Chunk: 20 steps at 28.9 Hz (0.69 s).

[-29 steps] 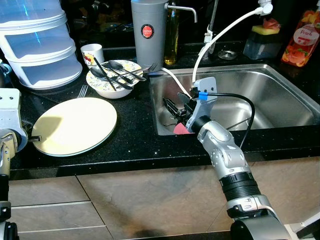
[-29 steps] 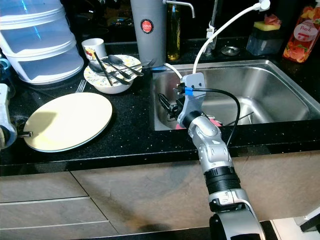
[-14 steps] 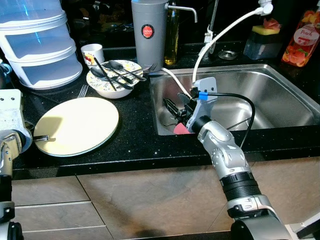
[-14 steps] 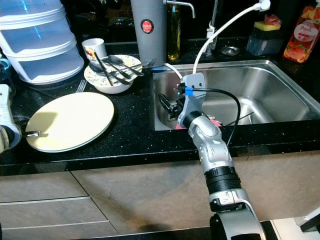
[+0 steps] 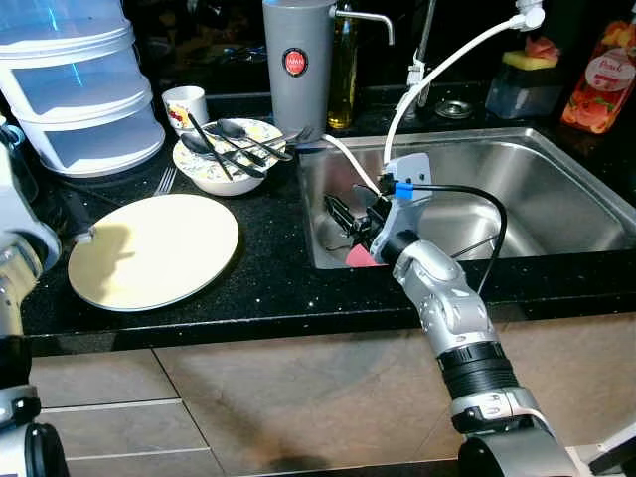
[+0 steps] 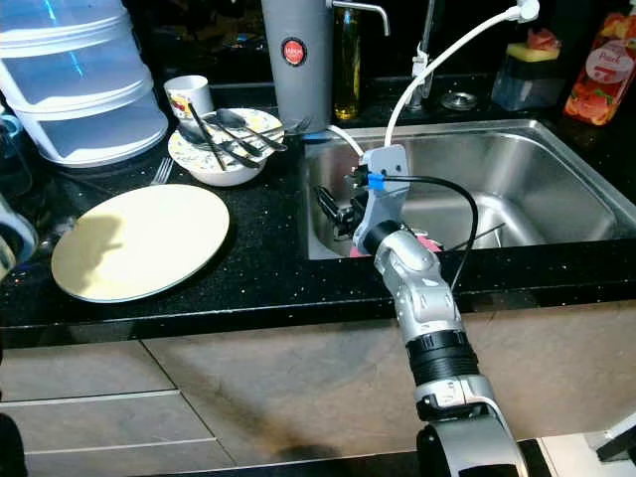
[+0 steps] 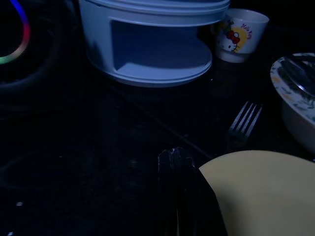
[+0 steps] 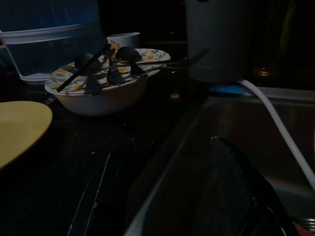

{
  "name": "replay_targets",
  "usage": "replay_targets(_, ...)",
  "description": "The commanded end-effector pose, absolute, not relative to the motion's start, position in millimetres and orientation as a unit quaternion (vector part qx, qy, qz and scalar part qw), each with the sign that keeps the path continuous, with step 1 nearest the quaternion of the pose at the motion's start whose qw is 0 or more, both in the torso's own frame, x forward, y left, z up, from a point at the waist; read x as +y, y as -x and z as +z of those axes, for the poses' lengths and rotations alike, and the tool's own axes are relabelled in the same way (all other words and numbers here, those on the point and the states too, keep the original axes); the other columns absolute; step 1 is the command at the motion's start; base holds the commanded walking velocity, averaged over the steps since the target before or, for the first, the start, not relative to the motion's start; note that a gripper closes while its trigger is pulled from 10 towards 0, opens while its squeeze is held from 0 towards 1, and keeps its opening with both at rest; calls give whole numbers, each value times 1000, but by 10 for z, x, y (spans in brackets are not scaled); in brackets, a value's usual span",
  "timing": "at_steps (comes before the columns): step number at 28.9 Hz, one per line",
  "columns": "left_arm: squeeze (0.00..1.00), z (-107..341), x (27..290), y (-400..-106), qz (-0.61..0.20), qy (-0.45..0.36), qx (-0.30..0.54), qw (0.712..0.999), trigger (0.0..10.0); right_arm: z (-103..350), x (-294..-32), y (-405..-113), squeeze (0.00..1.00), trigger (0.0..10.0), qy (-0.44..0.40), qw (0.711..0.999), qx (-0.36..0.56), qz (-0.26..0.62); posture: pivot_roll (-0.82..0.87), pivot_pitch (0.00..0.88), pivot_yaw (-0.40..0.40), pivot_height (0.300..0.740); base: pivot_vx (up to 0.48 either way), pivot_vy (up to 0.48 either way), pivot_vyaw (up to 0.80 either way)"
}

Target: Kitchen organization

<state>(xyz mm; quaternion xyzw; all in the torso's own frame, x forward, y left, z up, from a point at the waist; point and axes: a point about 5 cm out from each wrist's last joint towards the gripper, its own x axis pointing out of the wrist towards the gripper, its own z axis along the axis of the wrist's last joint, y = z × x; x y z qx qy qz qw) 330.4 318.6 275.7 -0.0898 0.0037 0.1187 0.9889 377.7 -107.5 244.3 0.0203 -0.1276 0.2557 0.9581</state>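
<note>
Glossy speckled black counter point(image 5: 268, 268), brushed steel sink point(image 5: 556, 189).

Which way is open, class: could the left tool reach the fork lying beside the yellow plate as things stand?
Probably yes. The left tool sits at the yellow plate's rim, and only bare black counter lies between it and the fork.

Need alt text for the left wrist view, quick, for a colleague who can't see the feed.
Dim view: the left gripper, fingers shut, sits at the left edge of the pale yellow plate on a black counter. Beyond lie a fork, a stacked white container and a cartoon mug.
</note>
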Motion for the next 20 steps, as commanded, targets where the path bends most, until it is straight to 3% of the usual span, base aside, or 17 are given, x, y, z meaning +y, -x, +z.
replay_targets(1,0,2700,3172,-3297,114,88,16,989,0,2433,-1047,-3778,0,10000,-21,957,-121,262,47,118,56,740,0,0,0)
replay_targets(3,0,2647,3176,-3291,123,39,39,991,0,2432,-1044,-3777,0,10000,-21,957,-121,262,47,115,54,740,0,0,0)
replay_targets(4,769,2612,3174,-3287,123,26,49,991,10000,2428,-1041,-3776,0,10000,-21,957,-120,263,46,112,54,740,0,0,0)
replay_targets(5,1000,2589,3171,-3283,122,21,53,991,10000,2423,-1037,-3774,0,10000,-20,957,-119,265,46,112,54,740,0,0,0)
replay_targets(15,1000,2590,3184,-3263,112,8,49,993,10000,2320,-999,-3642,0,10000,15,936,-98,338,45,104,50,740,0,0,0)
replay_targets(20,1000,2554,3189,-3253,99,-13,69,993,10000,2298,-974,-3516,0,10000,22,908,-102,406,46,100,52,740,0,0,0)
